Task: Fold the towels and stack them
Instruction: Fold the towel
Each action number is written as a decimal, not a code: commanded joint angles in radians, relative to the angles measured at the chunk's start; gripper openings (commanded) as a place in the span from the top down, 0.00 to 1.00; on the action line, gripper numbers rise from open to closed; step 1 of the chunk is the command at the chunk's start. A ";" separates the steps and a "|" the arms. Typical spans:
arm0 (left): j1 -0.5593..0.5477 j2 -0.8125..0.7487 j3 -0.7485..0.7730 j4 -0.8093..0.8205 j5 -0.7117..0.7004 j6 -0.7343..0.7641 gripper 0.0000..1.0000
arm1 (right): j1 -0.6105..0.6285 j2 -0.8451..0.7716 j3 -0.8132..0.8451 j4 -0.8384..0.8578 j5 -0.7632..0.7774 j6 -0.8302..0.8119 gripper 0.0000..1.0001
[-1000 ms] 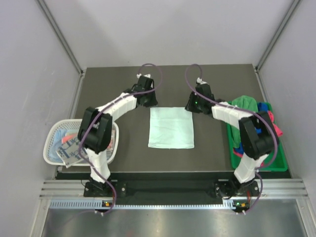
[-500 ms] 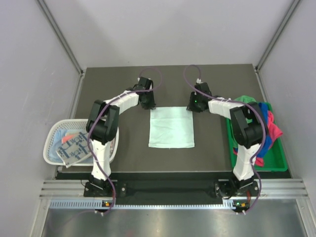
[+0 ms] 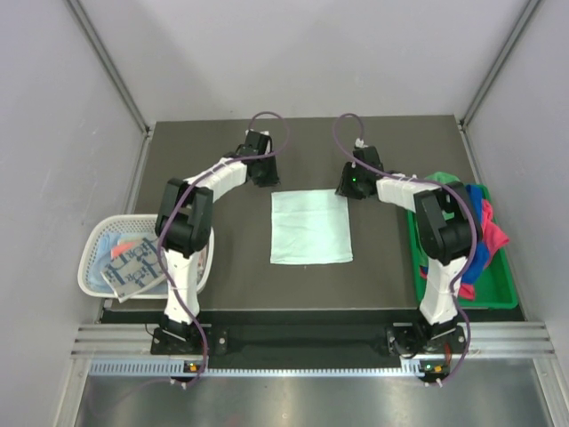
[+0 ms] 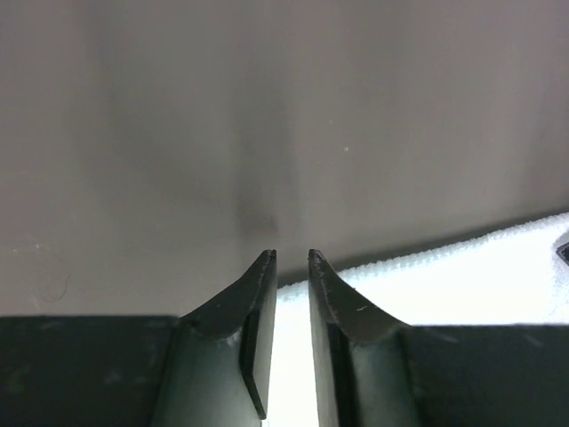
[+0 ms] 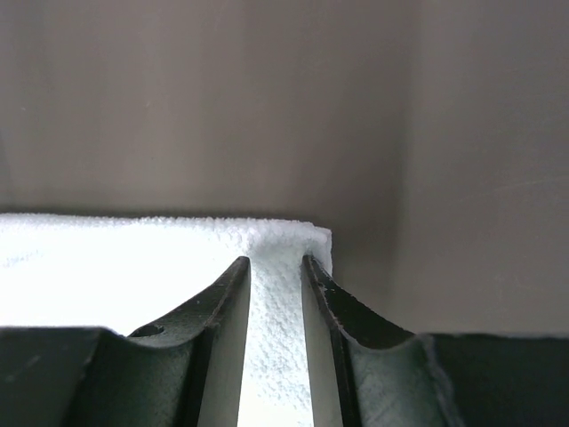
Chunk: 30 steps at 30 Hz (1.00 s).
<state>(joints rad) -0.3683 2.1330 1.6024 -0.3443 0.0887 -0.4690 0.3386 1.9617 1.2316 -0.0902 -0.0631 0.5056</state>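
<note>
Progress looks early: one pale mint towel [image 3: 310, 228] lies flat and unfolded mid-frame. My left gripper [image 3: 264, 178] and right gripper [image 3: 348, 189] sit at its upper corners, fingers narrowly apart, clamping nothing I can see. More towels [image 3: 449, 189] wait in the green bin [image 3: 502, 301], right.

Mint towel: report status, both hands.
Left hand at far-left corner, right hand over far-right corner; both nearly closed, grip unclear. Mint towel flat, mid-table. Green bin and basket well aside.

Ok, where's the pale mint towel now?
In the top view, the pale mint towel lies flat, centred on the table, left gripper by its far-left corner, right gripper over its far-right corner.
</note>
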 commanded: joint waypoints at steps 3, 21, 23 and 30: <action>0.000 -0.128 -0.056 0.037 -0.070 0.003 0.68 | -0.016 -0.110 -0.026 0.038 0.023 -0.036 0.69; -0.001 -0.093 -0.124 0.011 0.040 -0.003 0.58 | -0.015 -0.054 0.005 -0.016 0.100 -0.125 0.66; -0.001 -0.068 -0.113 0.010 0.036 0.000 0.58 | -0.015 -0.020 0.032 -0.022 0.097 -0.128 0.65; -0.001 -0.021 -0.098 -0.002 0.026 -0.002 0.62 | -0.006 0.039 0.088 -0.057 0.111 -0.133 0.66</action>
<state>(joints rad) -0.3687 2.0865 1.4891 -0.3435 0.1162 -0.4728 0.3351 1.9812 1.2812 -0.1215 0.0315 0.3882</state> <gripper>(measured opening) 0.380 0.343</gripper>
